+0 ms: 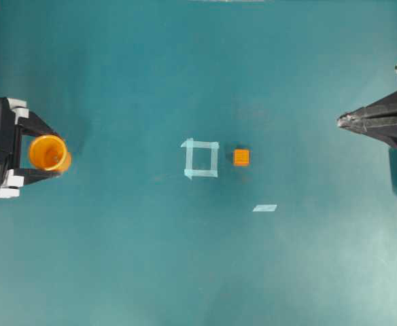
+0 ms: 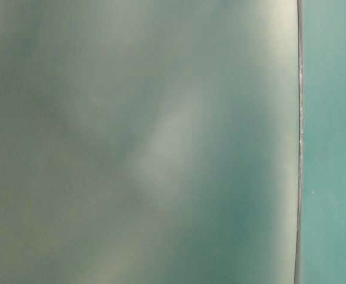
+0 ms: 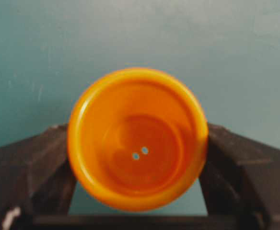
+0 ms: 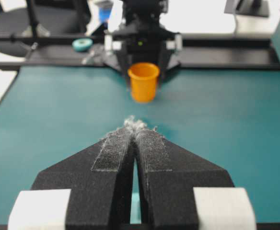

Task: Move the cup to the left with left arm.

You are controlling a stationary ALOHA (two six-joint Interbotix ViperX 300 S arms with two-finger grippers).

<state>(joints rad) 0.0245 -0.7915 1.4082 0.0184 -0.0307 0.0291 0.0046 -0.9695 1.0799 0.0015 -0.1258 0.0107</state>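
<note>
Your cup (image 1: 47,152) sits at the far left of the table (image 1: 198,272), between the fingers of the left gripper (image 1: 49,153), well apart from the taped square (image 1: 200,158) and the small cube (image 1: 241,157) near the middle. The jaws stand wide on either side of the cup wall; whether they press it or merely flank it, you cannot tell from these views.

Judgement: the carry looks finished or nearly so. The next move calls for confirming the cup rests on the table, then drawing the gripper straight back so neither finger tips it.

The right gripper (image 4: 134,132) is parked at the right edge, its jaws together and holding nothing.

Only the left wrist view shows two small holes in the cup's floor. Only the right wrist view shows the cup (image 4: 144,81) upright, side-on. The table-level view is a blur and gives you nothing.
</note>
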